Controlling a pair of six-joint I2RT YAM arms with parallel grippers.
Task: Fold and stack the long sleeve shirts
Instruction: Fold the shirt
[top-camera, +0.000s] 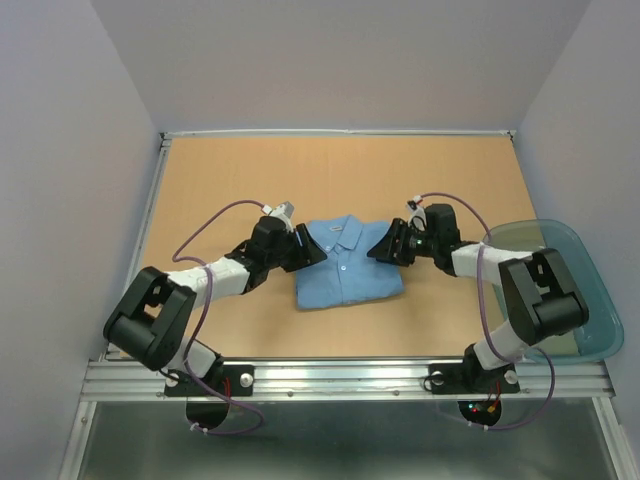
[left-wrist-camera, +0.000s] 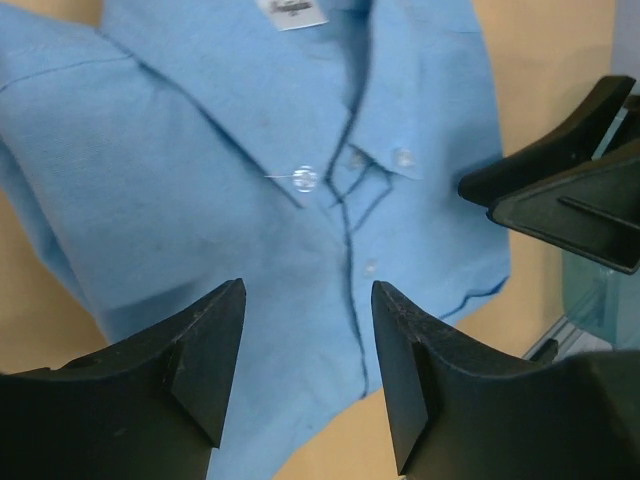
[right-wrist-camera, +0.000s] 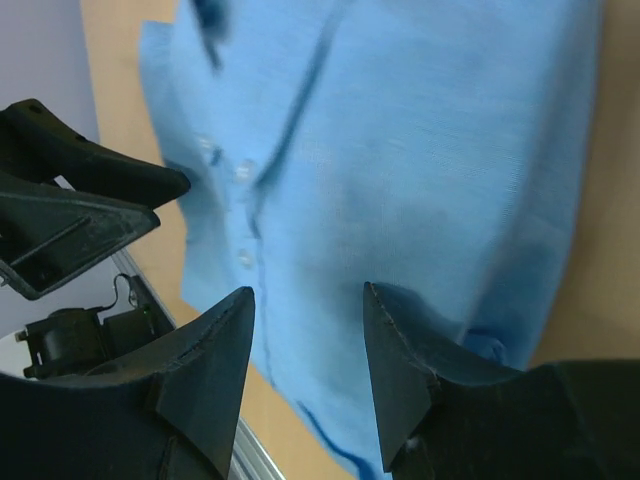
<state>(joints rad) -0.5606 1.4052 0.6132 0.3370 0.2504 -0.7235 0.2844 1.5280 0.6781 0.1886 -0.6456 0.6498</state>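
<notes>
Top external: fixed, high above the near edge, facing down over the whole table. Left wrist, right wrist: close range, aimed obliquely down from opposite sides. Shared by all three: blue shirt.

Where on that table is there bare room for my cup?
Bare: the far table strip behind the shirt, and the near strip by the front rail. Crowded: left claw and right claw beside the shirt; tub at right.

Lit brightly and evenly from overhead, with soft, faint shadows along the shirt on the table. Crisp from above, slightly blurred at the left wrist; blurred at the right wrist, worst near the top. Nearly black on the fingers.
</notes>
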